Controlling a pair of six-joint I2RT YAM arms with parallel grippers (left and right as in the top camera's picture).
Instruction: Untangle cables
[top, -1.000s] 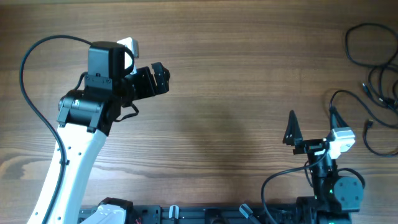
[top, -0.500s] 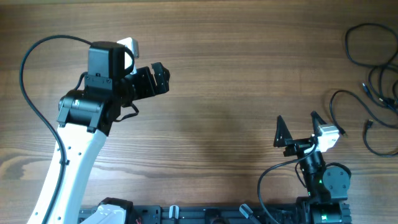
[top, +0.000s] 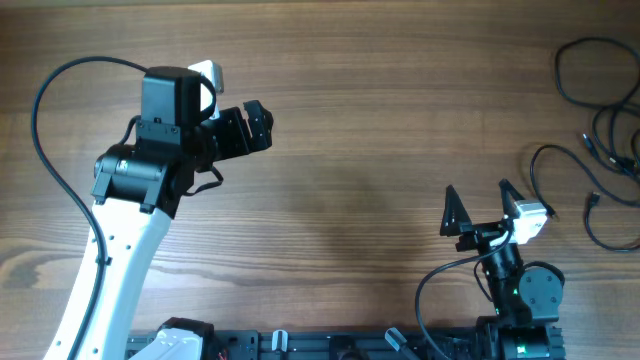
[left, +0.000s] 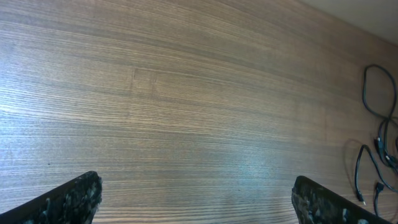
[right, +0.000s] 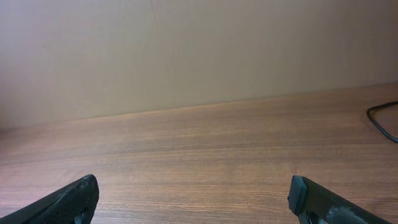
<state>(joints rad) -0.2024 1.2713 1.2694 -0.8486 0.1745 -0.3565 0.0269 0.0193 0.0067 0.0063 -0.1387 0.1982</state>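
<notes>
- Trouble, seen from overhead, would most likely come from the cables (top: 590, 143) themselves. They lie in loose, overlapping loops to the right of the right claw (top: 476, 190), near it but not touching, and run to the picture's right edge. A bite taken where two cords cross could, I judge, pinch both and pull the snarl tighter.
- Same view, the claws: the right claw's jaws are spread wide, holding and touching nothing. The left claw (top: 262, 126) is well apart from the cords, with a long stretch of bare table (top: 380, 120) to its right. Its spread is hard to read from above.
- Left wrist view: the left claw (left: 196, 190) is spread wide, with nothing between its fingers and only wood beneath. The cables (left: 364, 90) show far off to its right. A long reach would be needed, and that reach could crowd the other arm.
- Right wrist view: the right claw (right: 193, 186) is wide and empty, pointing across the table toward a pale wall (right: 186, 50). One loop of the cables (right: 372, 115) peeks in at the right edge, off to the claw's right. A move straight ahead would likely miss it.
</notes>
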